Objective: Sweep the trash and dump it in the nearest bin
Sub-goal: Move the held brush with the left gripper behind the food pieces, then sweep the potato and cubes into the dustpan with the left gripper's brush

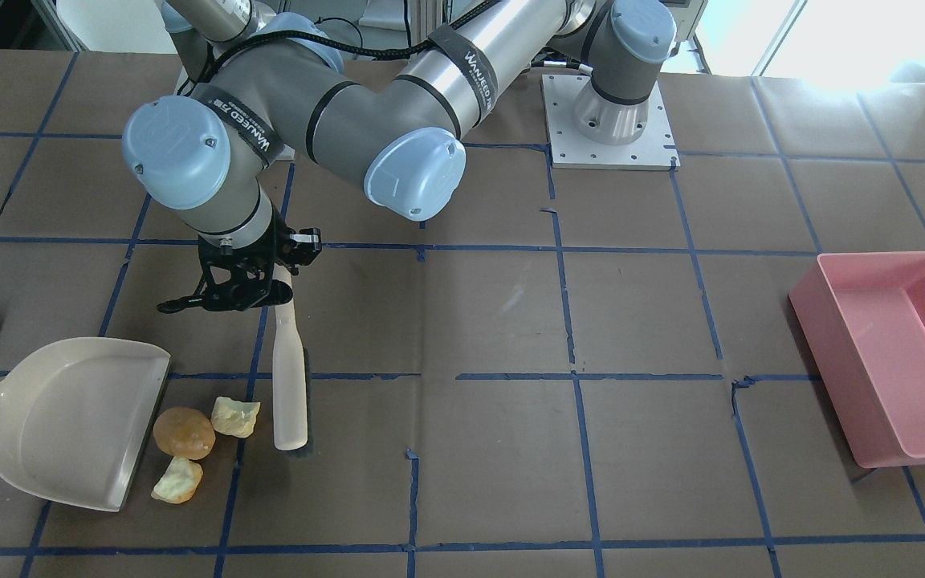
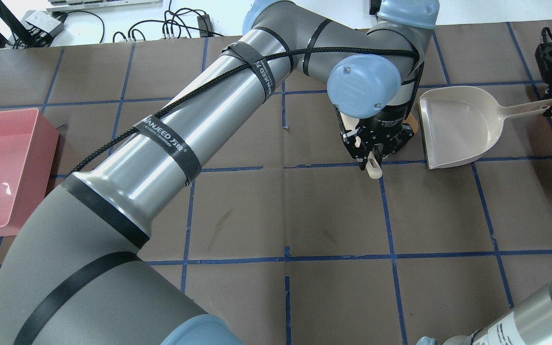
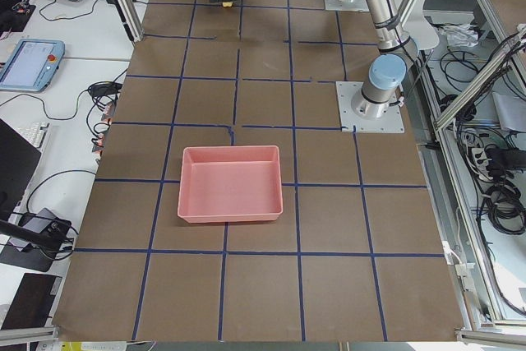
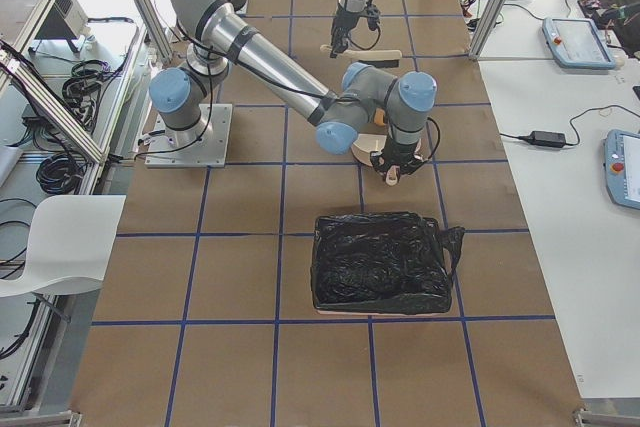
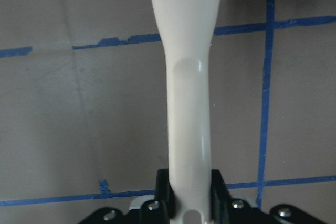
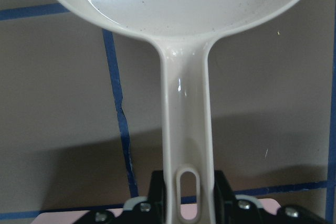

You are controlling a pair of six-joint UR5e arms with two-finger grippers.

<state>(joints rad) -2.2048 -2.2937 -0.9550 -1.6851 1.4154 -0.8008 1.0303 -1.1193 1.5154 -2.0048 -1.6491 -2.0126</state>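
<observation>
At the bottom edge of the left wrist view, the left gripper [image 5: 189, 196] has its jaws pinched on the end of the brush [image 5: 186, 77], one black finger on each side of the white handle. That handle runs off toward 12 o'clock over the brown bench [image 5: 79, 129] with its blue tape grid.

From the front-facing camera, the brush points to 6 o'clock from the gripper. Its head is low over the bench, with dark bristles showing along its 3 o'clock side. The trash [image 1: 189, 441] lies at 9 o'clock of the brush head. A pale yellow chunk [image 1: 235, 417] sits just beside the brush, and the orange-brown ball [image 1: 184, 433] is at that chunk's 8 o'clock, touching it or nearly so. A second pale chunk [image 1: 177, 480] is at the ball's 6 o'clock. All three rest on the bench outside the dustpan [image 1: 69, 417], whose open lip faces 3 o'clock and passes just beside the ball and the lower chunk.

The right gripper [image 6: 188, 195] has its jaws clamped on the dustpan handle at its hanging hole, and the scoop spreads at 12 o'clock in that wrist view. In the right-side view, a bag-lined bin [image 4: 380, 305] stands near the dustpan, at 6 o'clock of the near arm's gripper. A pink bin [image 1: 848, 361] stands well apart from the trash, at 3 o'clock in the front-facing view.
</observation>
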